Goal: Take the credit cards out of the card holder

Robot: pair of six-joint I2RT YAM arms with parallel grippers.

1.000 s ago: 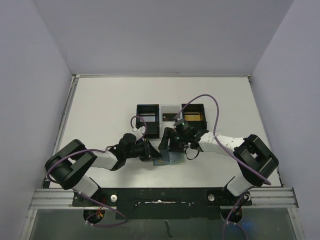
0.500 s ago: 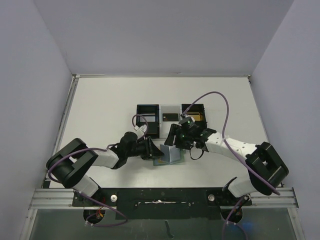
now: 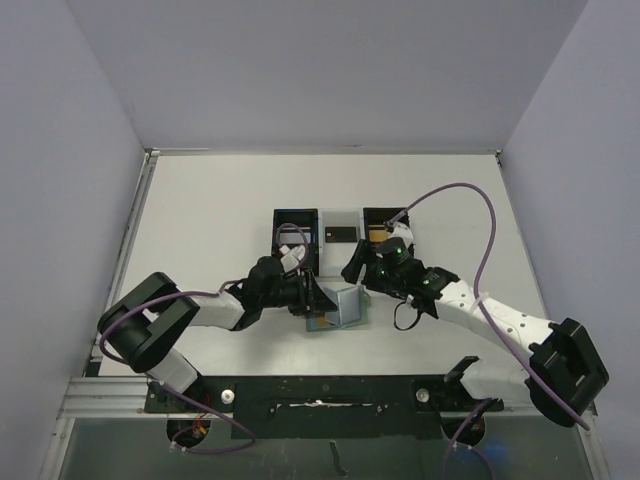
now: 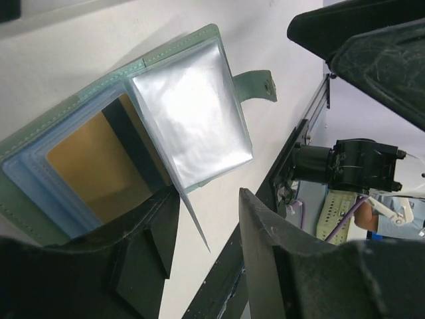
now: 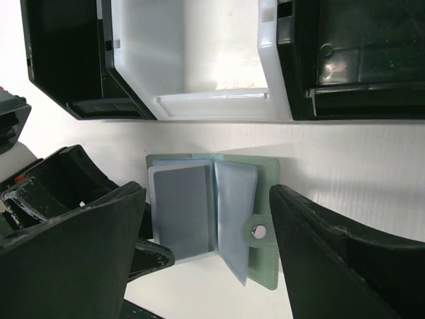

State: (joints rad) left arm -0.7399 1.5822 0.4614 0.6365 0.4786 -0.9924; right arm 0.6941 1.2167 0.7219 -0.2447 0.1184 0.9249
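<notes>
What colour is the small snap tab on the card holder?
Teal-green tab, clearest in the left wrist view.

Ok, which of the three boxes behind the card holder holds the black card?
The middle box, the only white one: the black card lies in it. The left box and right box are black.

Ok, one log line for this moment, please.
card holder: lying open; gold card: in holder; left gripper: open; right gripper: open, empty, over holder

Matt stitched card holder (image 5: pixel 264 193), glossy plastic sleeve (image 4: pixel 189 119), smooth gold-orange card (image 4: pixel 99 173), matt table (image 4: pixel 66 53)
</notes>
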